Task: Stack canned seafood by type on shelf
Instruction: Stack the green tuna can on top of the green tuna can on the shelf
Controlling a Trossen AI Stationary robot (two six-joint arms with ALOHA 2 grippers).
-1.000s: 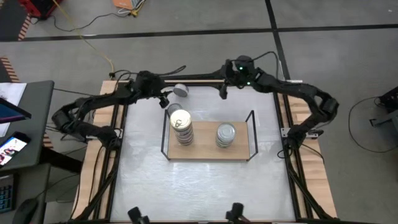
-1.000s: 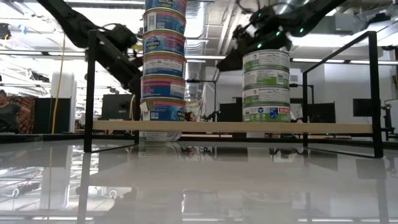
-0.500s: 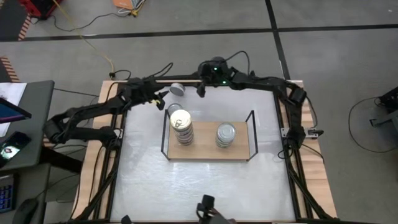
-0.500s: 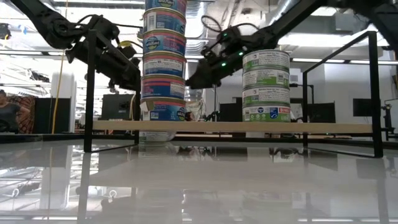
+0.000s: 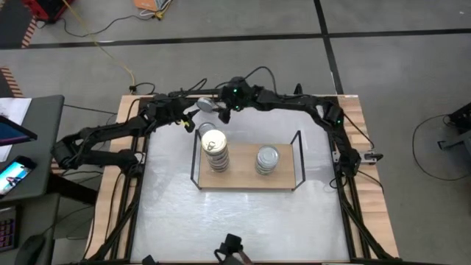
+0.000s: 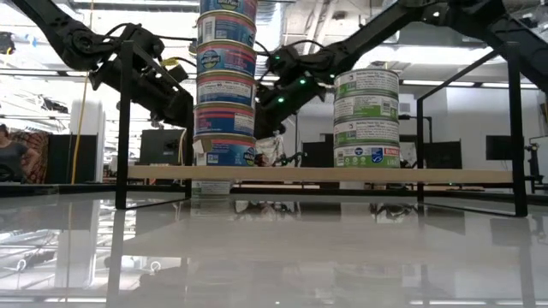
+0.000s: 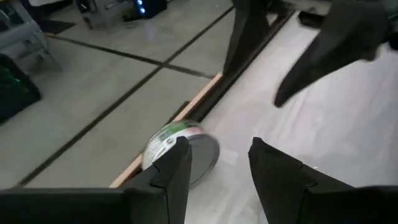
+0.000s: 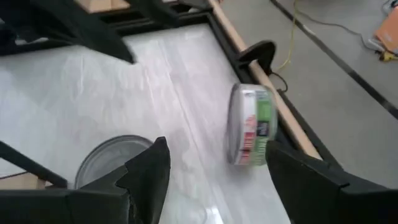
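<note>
High view: shelf [image 5: 246, 179] sat mid-bench [image 5: 243, 221] with two stacks on it, a taller gold-lidded stack [image 5: 215, 152] and a shorter silver-lidded stack [image 5: 266, 160]. One loose tin [image 5: 207, 107] lay behind the shelf near the bench's far edge. Left hand [image 5: 190, 120] and right hand [image 5: 223, 112] flanked that tin, neither touching it.

Low view: tall stack [image 6: 225, 90] carried blue labels, short stack [image 6: 366, 118] green ones; both arms hung beyond the shelf.

Left wrist view: green-labelled loose tin [image 7: 180, 155] stood on edge just beyond the left hand [image 7: 217, 163], fingers partly apart, nothing held.

Right wrist view: right hand [image 8: 214, 165] wide open and empty, tin [image 8: 250, 132] between its fingertips but further out; another silver-lidded tin [image 8: 115, 162] showed nearer the shelf.

Judgement: tin belongs on the green stack. An upright tin may roll, so the hand should straddle it squarely, close across the flat faces, and lower level.
</note>
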